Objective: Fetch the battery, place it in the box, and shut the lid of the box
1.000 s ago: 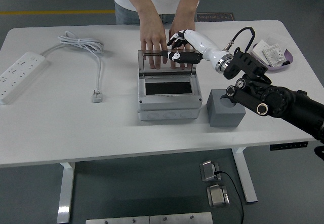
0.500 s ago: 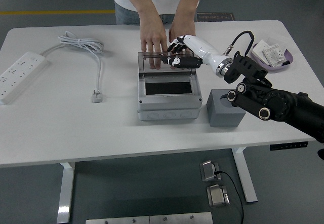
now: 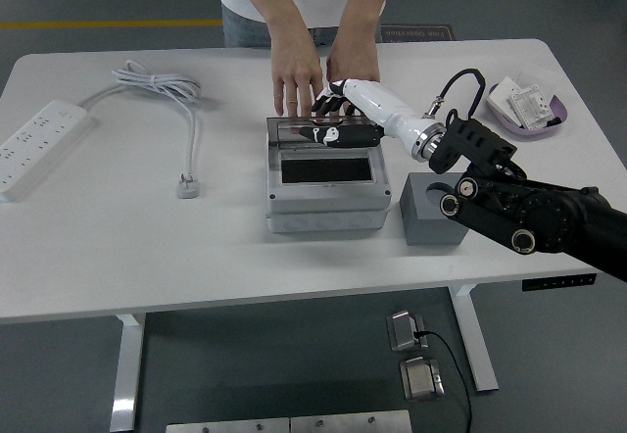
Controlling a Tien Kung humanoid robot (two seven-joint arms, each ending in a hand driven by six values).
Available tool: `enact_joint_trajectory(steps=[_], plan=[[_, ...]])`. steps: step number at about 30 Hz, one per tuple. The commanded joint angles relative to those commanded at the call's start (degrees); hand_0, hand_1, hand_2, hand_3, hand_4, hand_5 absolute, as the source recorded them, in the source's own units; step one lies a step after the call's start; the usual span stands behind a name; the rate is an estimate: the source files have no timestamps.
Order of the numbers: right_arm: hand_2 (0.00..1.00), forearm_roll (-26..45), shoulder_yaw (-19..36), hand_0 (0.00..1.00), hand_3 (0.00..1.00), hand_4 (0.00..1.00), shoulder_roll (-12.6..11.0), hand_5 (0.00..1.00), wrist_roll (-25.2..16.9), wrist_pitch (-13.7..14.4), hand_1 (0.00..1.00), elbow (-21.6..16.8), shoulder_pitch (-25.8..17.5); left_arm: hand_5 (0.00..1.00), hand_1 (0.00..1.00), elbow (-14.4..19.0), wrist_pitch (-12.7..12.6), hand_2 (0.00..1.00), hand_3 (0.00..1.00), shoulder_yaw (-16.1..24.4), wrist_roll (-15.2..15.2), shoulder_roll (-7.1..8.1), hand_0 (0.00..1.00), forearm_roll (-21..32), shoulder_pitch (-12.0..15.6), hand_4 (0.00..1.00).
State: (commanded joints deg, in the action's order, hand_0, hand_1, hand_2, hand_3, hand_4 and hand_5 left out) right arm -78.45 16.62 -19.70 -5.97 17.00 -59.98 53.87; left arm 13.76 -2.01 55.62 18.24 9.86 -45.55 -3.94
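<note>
The white rectangular worktop [image 3: 127,247] carries a white power strip [image 3: 34,147], a grey open-lidded box [image 3: 326,180], a grey block [image 3: 435,210] and a purple dish [image 3: 529,108].

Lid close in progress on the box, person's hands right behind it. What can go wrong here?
1. The right hand presses the clear lid while the person's hands rest just behind it: likely pinch or contact.
2. The lid looks only partly lowered; the fingers may slip off its edge.
3. The forearm passes close above the grey block and might knock it.
</note>
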Motion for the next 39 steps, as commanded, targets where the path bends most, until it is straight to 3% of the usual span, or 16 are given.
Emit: enact_joint_trajectory(steps=[10, 26, 33, 39], plan=[[0.635, -1.8, 0.7, 0.446, 0.651, 0.869, -1.9, 0.732, 1.5, -0.4, 0.651, -4.4, -2.5, 0.208, 0.729, 0.0, 0.0, 0.692, 0.621, -0.1, -0.1, -0.11, 0.662, 0.2, 0.1, 0.624], [0.626, -1.8, 1.1, 0.423, 0.654, 0.865, -2.0, 0.727, 1.9, -0.6, 0.646, -4.8, -4.5, 0.207, 0.729, 0.0, 0.0, 0.692, 0.622, 0.3, 0.1, -0.15, 0.66, -0.3, 0.2, 0.624], [0.625, -3.2, 3.9, 0.417, 0.654, 0.863, -3.1, 0.726, 2.3, -1.0, 0.647, -6.0, -4.9, 0.207, 0.729, 0.0, 0.0, 0.692, 0.622, 0.4, 0.1, -0.08, 0.661, -0.5, 0.2, 0.624], [0.623, -7.9, 9.8, 0.416, 0.653, 0.863, -4.8, 0.725, 4.4, -2.2, 0.647, -8.7, -7.1, 0.206, 0.729, 0.0, 0.0, 0.693, 0.622, 0.5, 0.2, -0.12, 0.66, -0.5, 0.2, 0.624]])
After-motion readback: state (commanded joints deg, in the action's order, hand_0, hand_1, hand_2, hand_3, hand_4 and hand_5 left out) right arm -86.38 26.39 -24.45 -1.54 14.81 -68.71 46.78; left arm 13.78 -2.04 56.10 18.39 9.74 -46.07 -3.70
